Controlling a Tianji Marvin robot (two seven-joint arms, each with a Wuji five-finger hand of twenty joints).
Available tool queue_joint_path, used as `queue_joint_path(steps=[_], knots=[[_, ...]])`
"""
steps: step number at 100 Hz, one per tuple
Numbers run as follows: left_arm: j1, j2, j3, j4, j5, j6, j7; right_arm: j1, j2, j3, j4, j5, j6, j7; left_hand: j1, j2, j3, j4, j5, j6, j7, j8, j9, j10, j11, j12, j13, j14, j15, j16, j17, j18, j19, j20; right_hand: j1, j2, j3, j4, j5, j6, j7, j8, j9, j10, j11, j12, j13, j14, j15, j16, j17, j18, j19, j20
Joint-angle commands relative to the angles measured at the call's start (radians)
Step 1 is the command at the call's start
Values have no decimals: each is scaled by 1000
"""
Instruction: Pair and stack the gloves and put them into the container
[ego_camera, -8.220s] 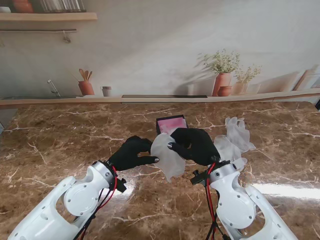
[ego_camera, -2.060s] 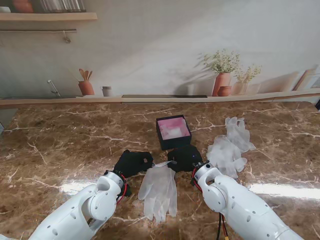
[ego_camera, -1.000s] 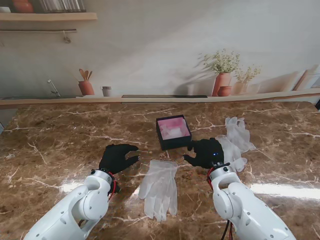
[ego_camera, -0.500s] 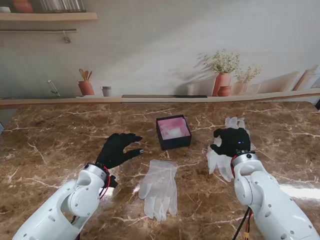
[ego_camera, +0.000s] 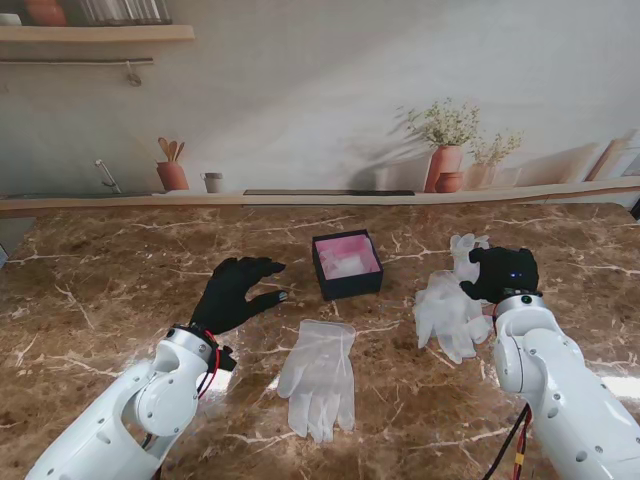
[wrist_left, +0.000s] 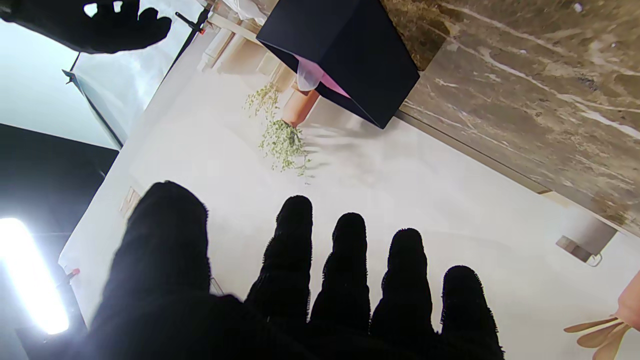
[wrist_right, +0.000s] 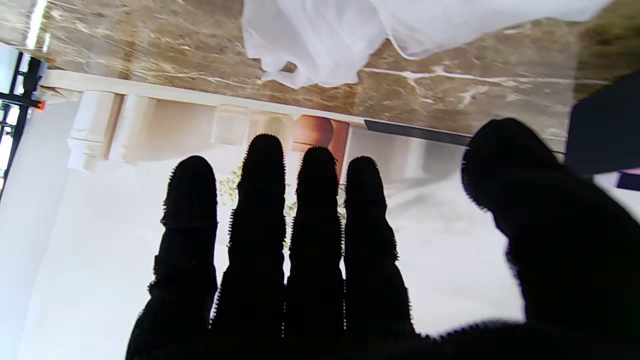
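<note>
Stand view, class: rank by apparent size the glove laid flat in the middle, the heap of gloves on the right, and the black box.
1. Flat glove, nearest the camera.
2. Glove heap, partly hidden; close to the first, so unsure.
3. Black box, smallest.

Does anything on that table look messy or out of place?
Only the crumpled heap of translucent gloves on the right, by the right hand. The glove pair nearer to me lies flat; the black box sits upright.

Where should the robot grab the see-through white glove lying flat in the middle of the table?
Probably at the cuff of the flat translucent white glove, the wide straight edge lying farther from me, toward the black box. The glove's thin fingers splay nearer to me, so pinching the cuff from above with the open left hand looks easiest.
</note>
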Motion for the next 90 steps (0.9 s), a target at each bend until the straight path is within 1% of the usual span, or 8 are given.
queue_joint_path(steps=[1, 19, 30, 37, 47, 55, 75, 90], knots=[[-1, -6, 3, 8, -1, -6, 15, 9, 11, 4, 20, -5, 13, 39, -11, 42, -28, 28, 1, -21, -21, 12, -24, -29, -26, -18, -47, -53, -41, -13, -15, 1, -40, 24, 15, -23, -9, 16, -37, 21, -12, -14, -19, -1, -1, -11, -28, -6, 9, -2, -16, -6, -13, 5], [-7, -5, 0, 14, 0, -25, 14, 38, 17, -27, 72, -2, 11, 50, -6, 43, -28, 28, 4, -19, -22, 14, -23, -28, -30, -20, -49, -56, -45, -15, -17, 3, -45, 30, 6, -25, -20, 12, -23, 23, -2, -16, 1, -3, 35, 3, -14, -12, 64, 31, -4, -11, -2, 21], [-13, -8, 0, 22, -8, -28, 18, 63, 17, -65, 116, 16, 25, 45, -1, 41, -27, 28, 11, -16, -20, 17, -20, -25, -29, -20, -45, -55, -44, -14, -15, 5, -47, 35, -1, -36, -31, 6, -6, 22, 17, -10, 18, -6, 94, 57, -12, -19, 136, 82, 1, -16, 12, 36], [-13, -8, -1, 23, -17, -27, 12, 77, 16, -90, 140, 36, 31, 38, 0, 40, -27, 28, 13, -16, -20, 18, -21, -25, -29, -20, -46, -56, -44, -14, -17, 5, -50, 36, -14, -47, -39, -1, 3, 20, 25, -6, 26, -14, 148, 116, -15, -25, 198, 124, 2, -17, 25, 48], [-13, -7, -3, 23, -20, -24, 8, 91, 14, -124, 169, 62, 34, 18, 3, 42, -27, 28, 18, -12, -18, 20, -21, -22, -29, -20, -46, -56, -45, -15, -18, 5, -54, 38, -39, -59, -48, -11, 28, 10, 36, 2, 49, -44, 267, 269, -26, -40, 357, 240, 5, -12, 54, 76], [-11, -8, -4, 21, -22, -23, 7, 100, 11, -147, 187, 86, 36, 4, 6, 41, -27, 28, 22, -11, -17, 22, -18, -24, -29, -20, -45, -55, -44, -14, -17, 5, -56, 39, -62, -62, -53, -17, 48, 5, 52, 13, 71, -59, 321, 340, -21, -48, 420, 283, 9, -9, 72, 92], [-8, -7, -4, 17, -29, -21, -1, 152, 5, -219, 262, 122, 73, -35, 12, 41, -27, 27, 28, -9, -15, 25, -16, -23, -27, -19, -43, -55, -43, -13, -15, 4, -60, 44, -62, -41, -78, -14, -88, 79, -84, -58, 7, -79, 354, 412, -71, -60, 450, 308, -20, -17, 59, 100], [-8, -7, -3, 16, -31, -19, -4, 211, 0, -279, 330, 147, 114, -62, 16, 41, -28, 26, 31, -7, -13, 27, -16, -27, -28, -19, -44, -55, -43, -13, -16, 3, -65, 46, -26, -45, -97, -8, -101, 78, -72, -66, -21, -88, 406, 455, -100, -62, 475, 320, -39, -18, 52, 110]])
